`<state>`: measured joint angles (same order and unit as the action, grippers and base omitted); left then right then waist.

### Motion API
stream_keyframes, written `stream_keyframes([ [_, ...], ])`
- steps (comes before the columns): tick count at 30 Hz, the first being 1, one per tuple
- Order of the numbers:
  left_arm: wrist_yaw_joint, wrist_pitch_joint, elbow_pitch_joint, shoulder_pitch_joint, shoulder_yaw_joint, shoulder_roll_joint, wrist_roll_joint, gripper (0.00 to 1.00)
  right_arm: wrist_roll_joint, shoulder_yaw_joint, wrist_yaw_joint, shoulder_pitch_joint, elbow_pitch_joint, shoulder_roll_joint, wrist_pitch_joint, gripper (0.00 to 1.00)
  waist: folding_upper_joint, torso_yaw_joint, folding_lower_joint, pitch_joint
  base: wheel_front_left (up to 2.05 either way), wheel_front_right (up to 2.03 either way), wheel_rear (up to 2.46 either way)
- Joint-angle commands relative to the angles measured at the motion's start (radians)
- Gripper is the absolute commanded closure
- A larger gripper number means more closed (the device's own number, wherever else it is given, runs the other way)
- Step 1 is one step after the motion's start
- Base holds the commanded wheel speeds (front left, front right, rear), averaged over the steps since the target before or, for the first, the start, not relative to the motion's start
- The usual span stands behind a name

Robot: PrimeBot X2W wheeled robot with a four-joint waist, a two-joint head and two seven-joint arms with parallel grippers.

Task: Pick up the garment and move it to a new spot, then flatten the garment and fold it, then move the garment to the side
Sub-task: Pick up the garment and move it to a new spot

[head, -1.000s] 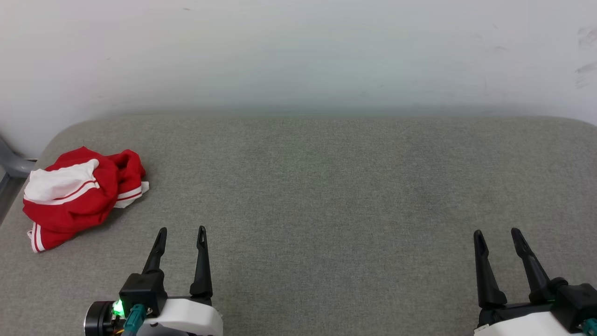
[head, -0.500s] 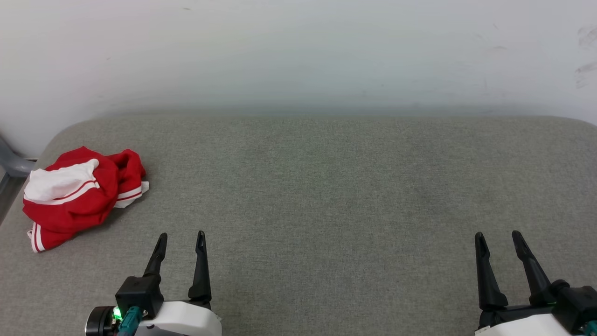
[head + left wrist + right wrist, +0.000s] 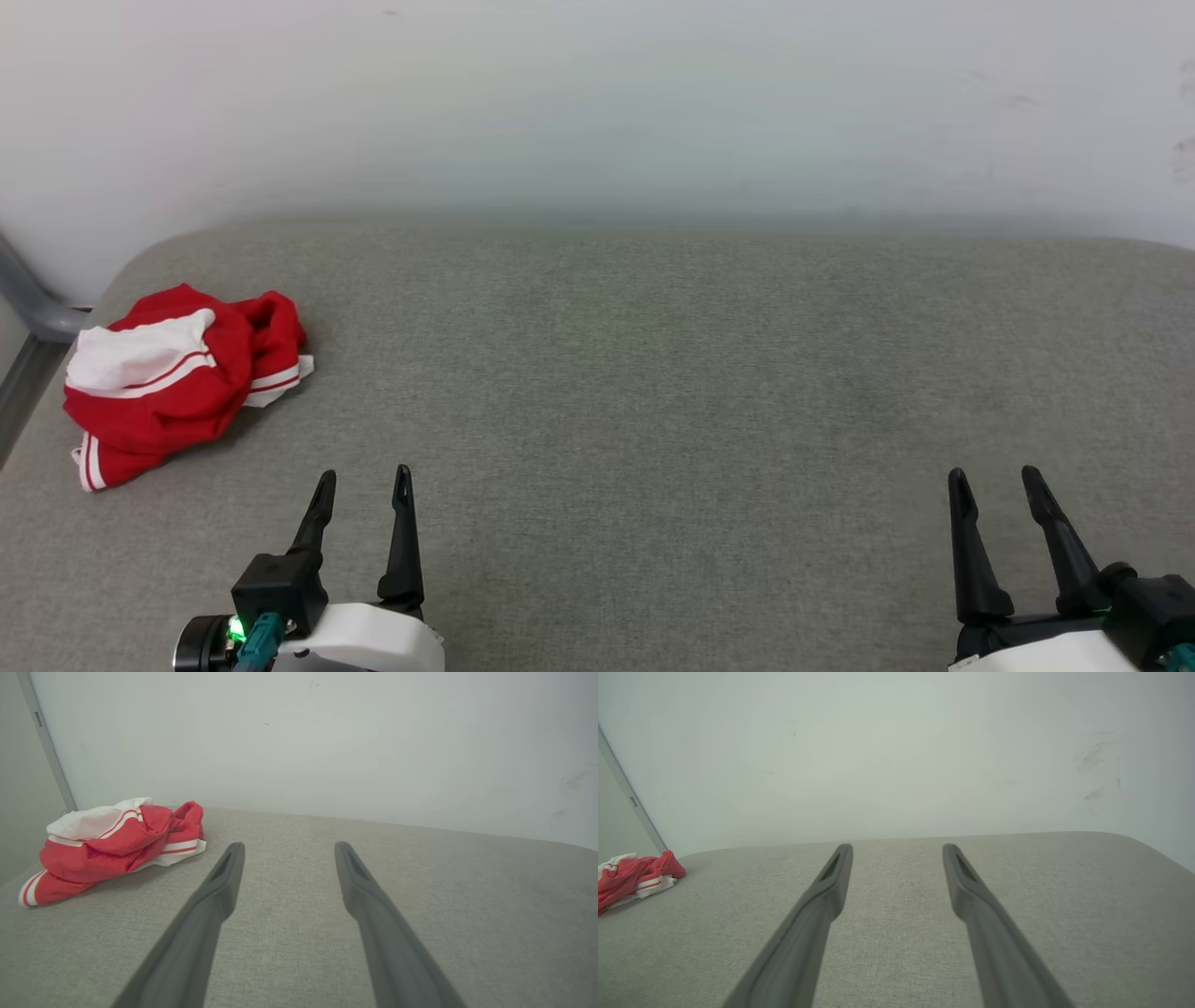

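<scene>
Garment location? (QA)
Crumpled at the far left end of the grey padded surface, near the back-left corner, just beside a grey metal rail. White sleeve on top, striped trim poking out. Lettering not visible. (Ann)
Claws? (QA)
Left gripper spread, nothing in it, low at the near edge, pointing forward. The target sits ahead and to its left, apart. Right gripper also spread and empty, well apart at the far right. (Ann)
Step? (QA)
Pickup, not yet begun, I'd say. Left arm is the obvious one: swing left, come down over the high red bunch, bite deep so several layers get caught. (Ann)
Risk? (QA)
Pinching only the thin striped hem probably lifts one layer and drags the rest. Watch the rail, little room that side. Carry it toward the open middle, where both arms can reach for flattening. (Ann)
</scene>
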<state>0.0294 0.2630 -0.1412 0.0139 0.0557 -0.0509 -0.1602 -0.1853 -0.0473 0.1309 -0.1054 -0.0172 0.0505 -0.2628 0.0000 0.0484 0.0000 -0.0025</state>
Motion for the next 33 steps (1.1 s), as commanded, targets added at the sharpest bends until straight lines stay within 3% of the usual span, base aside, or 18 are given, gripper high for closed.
stream_keyframes([
  [1, 0.005, 0.003, -0.003, -0.011, -0.003, 0.001, 0.006, 0.0, 0.004, 0.007, 0.0, -0.011, -0.001, -0.001, -0.003, 0.0, 0.0, 0.013, 0.0, 0.002, 0.0, 0.0, 0.0],
  [10, 0.01, 0.003, -0.009, -0.013, -0.018, 0.001, 0.016, 0.0, 0.017, 0.019, 0.0, -0.014, 0.007, -0.001, -0.003, 0.0, 0.0, 0.1, 0.0, 0.011, 0.0, 0.0, 0.0],
  [33, 0.017, 0.003, -0.024, 0.003, -0.068, 0.001, 0.004, 0.0, 0.044, 0.047, 0.0, -0.007, 0.005, -0.001, -0.003, 0.0, 0.0, 0.401, 0.0, 0.014, 0.0, 0.0, 0.0],
])
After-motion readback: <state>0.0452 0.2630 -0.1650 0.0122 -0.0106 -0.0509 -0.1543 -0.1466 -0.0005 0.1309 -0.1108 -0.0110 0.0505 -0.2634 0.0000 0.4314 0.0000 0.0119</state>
